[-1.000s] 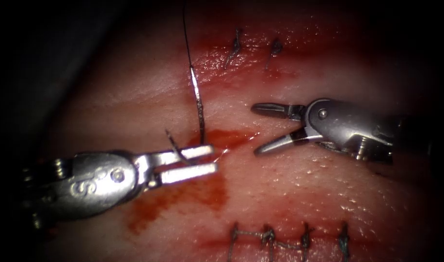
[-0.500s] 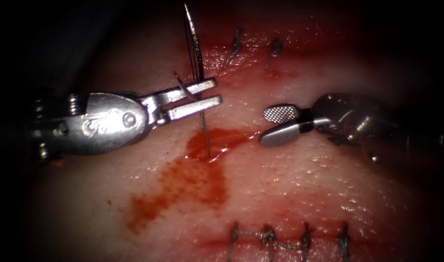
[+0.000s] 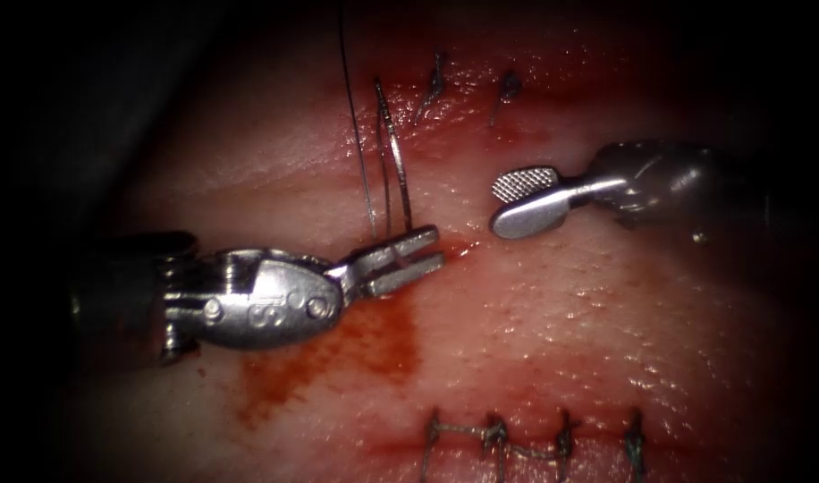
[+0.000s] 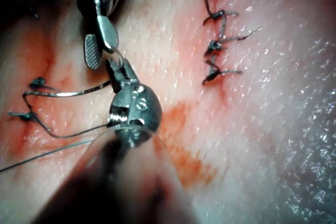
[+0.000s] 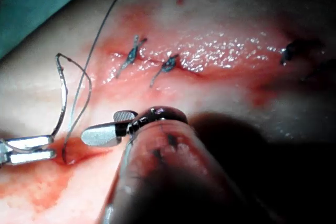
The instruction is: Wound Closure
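My left tool (image 3: 439,248) lies over the red spot on the tissue (image 3: 553,340), jaws shut on the curved needle (image 3: 394,152) near one end. The needle stands up from the jaws, free of the tissue, left of the two stitches (image 3: 436,82) of the upper cut. Thread (image 3: 356,134) runs down beside it toward the jaws. My right tool (image 3: 499,206) hovers to the right, jaws open and holding nothing. The left wrist view has the needle (image 4: 68,94) leaving my left jaws (image 4: 112,66). In the right wrist view, my right tool (image 5: 100,126) is open near the needle (image 5: 63,98).
Red fluid (image 3: 356,344) stains the tissue below the left tool. A row of several dark stitches (image 3: 499,440) closes the lower cut. Green drape (image 5: 37,3) lies beyond the tissue's edge.
The left tool lifted the needle out of the tissue, drawing thread after it, then came back down to the red spot. The right tool rolled and drew back up and right.
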You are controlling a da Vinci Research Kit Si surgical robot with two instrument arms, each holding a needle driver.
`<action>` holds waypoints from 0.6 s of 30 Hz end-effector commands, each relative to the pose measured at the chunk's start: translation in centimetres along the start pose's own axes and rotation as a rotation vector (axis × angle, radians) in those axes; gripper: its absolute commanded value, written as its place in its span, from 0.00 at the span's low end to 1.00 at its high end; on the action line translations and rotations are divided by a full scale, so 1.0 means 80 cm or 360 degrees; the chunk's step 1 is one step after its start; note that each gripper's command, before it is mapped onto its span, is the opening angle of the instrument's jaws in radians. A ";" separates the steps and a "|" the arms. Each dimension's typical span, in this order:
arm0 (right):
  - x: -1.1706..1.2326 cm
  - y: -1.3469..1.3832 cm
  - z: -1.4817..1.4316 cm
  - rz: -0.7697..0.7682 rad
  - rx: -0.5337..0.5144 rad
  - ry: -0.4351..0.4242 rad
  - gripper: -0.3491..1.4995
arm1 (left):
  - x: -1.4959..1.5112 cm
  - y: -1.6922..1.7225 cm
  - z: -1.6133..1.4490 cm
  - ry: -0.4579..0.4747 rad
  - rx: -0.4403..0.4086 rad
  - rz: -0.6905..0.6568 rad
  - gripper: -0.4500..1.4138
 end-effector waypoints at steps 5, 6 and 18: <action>-0.0001 0.0001 0.0029 0.0157 0.0079 -0.0048 0.89 | -0.0018 0.0024 0.0025 -0.0024 0.0005 0.0098 0.00; -0.0001 0.0000 0.0032 0.0175 0.0087 -0.0055 0.90 | -0.0017 0.0026 0.0026 -0.0037 0.0010 0.0128 0.00; -0.0006 0.0005 0.0082 0.0205 0.0014 -0.0063 0.88 | 0.0014 0.0037 0.0020 -0.0105 0.0023 0.0371 0.00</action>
